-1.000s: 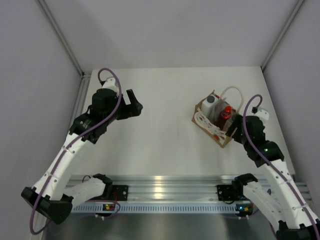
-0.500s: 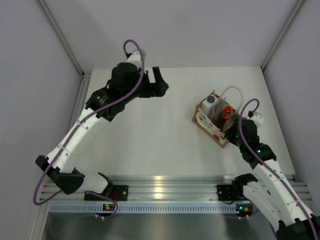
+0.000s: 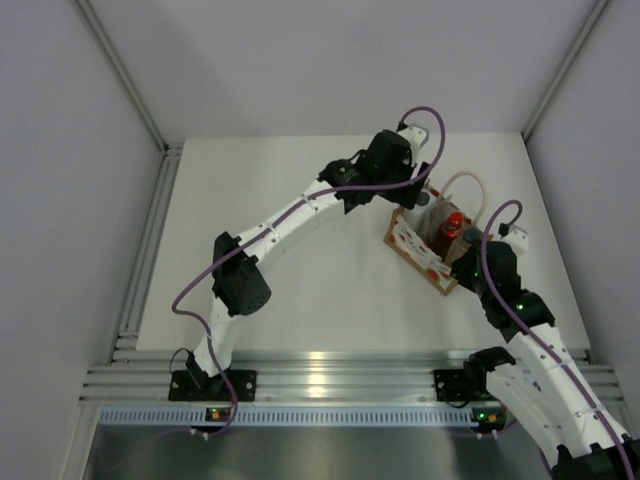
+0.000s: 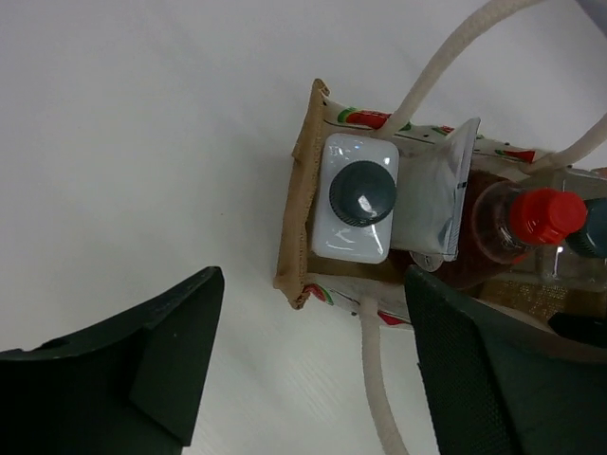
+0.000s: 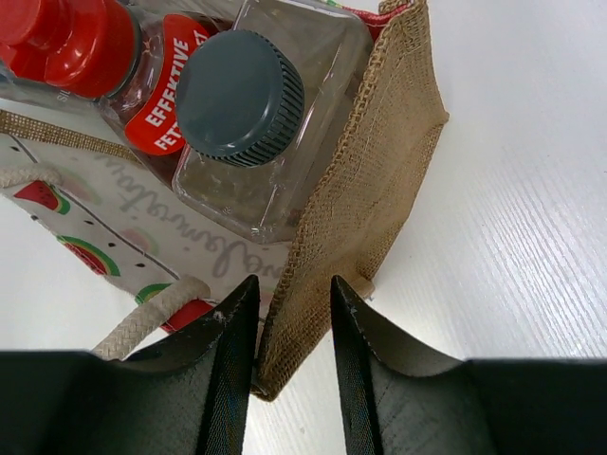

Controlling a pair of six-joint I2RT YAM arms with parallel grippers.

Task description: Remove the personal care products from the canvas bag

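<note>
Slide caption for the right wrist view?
Right jaws straddle an end wall of the canvas bag; inside stand a grey-capped clear bottle and a red bottle.

White arms (image 3: 290, 213), black joints (image 3: 240, 285), purple cables (image 3: 424, 109)

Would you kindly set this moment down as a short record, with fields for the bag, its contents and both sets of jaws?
Bag: canvas bag, standing open on the right of the table
Contents: whitish bottle with dark cap, white flat tube, red bottle, clear bottle with grey cap, all inside the bag
Left jaws: open, above the bag's end that holds the whitish bottle, touching nothing
Right jaws: closed on the bag's burlap end wall beside the clear bottle
Taken out: none yet
</note>
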